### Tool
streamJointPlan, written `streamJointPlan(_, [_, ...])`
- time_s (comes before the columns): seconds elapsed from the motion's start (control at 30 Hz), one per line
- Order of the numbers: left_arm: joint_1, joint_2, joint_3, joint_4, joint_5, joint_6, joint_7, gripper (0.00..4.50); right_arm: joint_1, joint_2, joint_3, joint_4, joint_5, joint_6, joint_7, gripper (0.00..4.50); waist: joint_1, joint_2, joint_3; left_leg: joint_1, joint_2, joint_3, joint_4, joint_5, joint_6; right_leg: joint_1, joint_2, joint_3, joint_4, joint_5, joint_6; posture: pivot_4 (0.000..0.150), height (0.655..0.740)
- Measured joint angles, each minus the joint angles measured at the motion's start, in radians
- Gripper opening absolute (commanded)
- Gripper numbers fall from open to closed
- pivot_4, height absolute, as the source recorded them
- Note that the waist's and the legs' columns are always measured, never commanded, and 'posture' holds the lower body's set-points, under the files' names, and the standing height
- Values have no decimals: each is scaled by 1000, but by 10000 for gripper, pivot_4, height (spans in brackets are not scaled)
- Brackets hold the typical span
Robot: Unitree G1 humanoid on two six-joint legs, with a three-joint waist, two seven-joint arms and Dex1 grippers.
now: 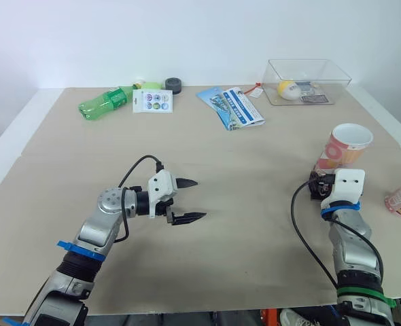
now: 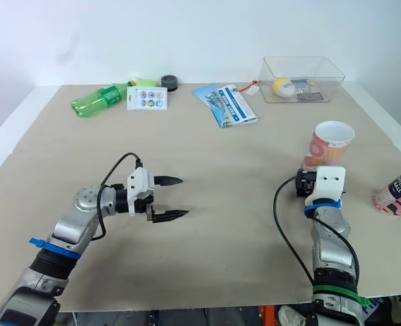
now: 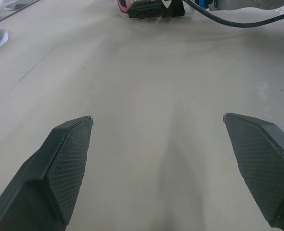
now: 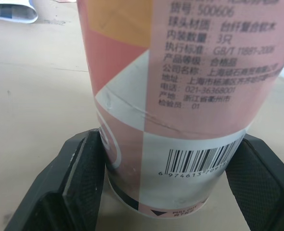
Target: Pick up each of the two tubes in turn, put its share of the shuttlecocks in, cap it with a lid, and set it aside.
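Right hand [image 4: 168, 190] grasps the tube [image 1: 345, 146] low at its base. The tube stands upright, mouth up, on the right of the worktop [image 1: 255, 170]. Left hand [image 1: 190, 200] is released, empty and well apart to the left.

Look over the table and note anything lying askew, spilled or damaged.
The green bottle lies on its side at the far left of the table, whereas the open-topped pink tube stands upright. Nothing looks spilled or broken.
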Motion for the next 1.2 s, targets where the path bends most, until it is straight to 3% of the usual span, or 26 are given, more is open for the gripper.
streamJointPlan(0.4, [30,-4,-13,-33,1,8,28,45000,16,-27,-3,-27,40,62,43,44692,0,0,0,0,0,0,0,0,0,0,0,0,0,0,0,1500,7400])
streamJointPlan(0.9, [7,-23,-24,20,3,-5,17,45000,347,-16,-17,-473,100,235,89,44692,4,0,0,0,0,-1,-1,-1,1,0,0,-1,0,-2,-2,1500,7400])
streamJointPlan(1.03, [5,-28,-23,53,25,-16,44,45000,437,-33,65,-544,105,106,240,44692,-3,-1,0,0,0,0,-1,-1,1,-1,0,0,0,-2,-2,1500,7400])
streamJointPlan(1.2, [34,-21,-15,45,44,-20,85,45000,392,-92,183,-490,234,-137,636,44692,-9,-2,1,2,0,2,0,-1,1,1,-1,0,0,-1,-1,1500,7400])
